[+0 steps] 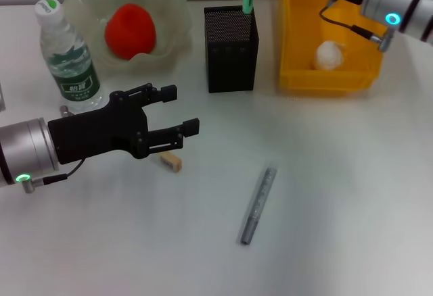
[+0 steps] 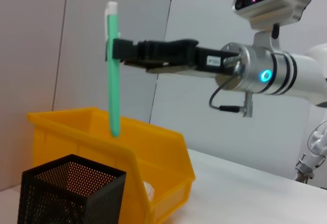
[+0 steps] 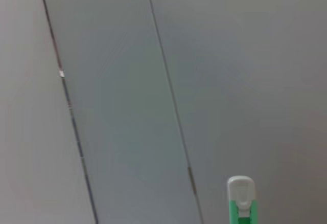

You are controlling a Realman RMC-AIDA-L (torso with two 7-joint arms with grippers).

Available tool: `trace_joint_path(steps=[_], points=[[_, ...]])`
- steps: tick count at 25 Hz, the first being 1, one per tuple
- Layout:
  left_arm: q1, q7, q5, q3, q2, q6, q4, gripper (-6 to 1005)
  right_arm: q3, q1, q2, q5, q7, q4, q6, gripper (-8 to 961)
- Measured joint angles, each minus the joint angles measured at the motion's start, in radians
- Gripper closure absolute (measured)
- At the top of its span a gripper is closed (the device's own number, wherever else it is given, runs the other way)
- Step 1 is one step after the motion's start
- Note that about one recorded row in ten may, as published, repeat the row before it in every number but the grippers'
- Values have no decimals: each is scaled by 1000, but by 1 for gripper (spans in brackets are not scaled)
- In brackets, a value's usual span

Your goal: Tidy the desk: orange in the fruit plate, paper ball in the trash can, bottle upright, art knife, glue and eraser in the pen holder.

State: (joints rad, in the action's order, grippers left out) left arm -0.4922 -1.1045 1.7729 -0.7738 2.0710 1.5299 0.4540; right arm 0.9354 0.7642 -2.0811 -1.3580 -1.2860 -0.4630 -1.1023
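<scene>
— Pinched between the right gripper's (image 2: 118,54) jaws is a green stick with a white cap, the glue (image 2: 113,70) by its look, held upright.

— Why upright?

— My guess: so it drops end-first into the pen holder (image 1: 231,49). Its lower tip hangs just above the holder's mouth, with the trash can (image 1: 298,46) close behind.

— And the other arm?

— Left gripper (image 1: 179,113) hovers low over the table, jaws spread, gripping nothing. The eraser (image 1: 170,161) lies just under and beside its fingertips, so I'd judge that to be its next pick.

— Further out?

— A grey pen-like tool, likely the knife (image 1: 258,205), lies well off from both grippers. The bottle (image 1: 66,56) stands upright near the left gripper; behind it the orange (image 1: 130,31) sits in the plate (image 1: 174,9). The paper ball (image 1: 329,55) is in the trash can.

— Which view helps most?

— Left wrist alone shows the clamp on the stick and the gap to the holder. Head view cuts off the gripper; right wrist shows only the cap against the wall.
</scene>
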Motion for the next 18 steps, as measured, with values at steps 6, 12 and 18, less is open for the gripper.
trace_joint_path(steps=[6,12,18], points=[[2,0,-1,-3,-1,0,0,194,1,48,-4,17,84,84,58,777],[5,0,-1,-4,-3,0,0,194,0,74,-6,18,97,122,102,760],[6,1,-1,-6,-3,1,0,194,3,91,-7,19,124,150,125,743]])
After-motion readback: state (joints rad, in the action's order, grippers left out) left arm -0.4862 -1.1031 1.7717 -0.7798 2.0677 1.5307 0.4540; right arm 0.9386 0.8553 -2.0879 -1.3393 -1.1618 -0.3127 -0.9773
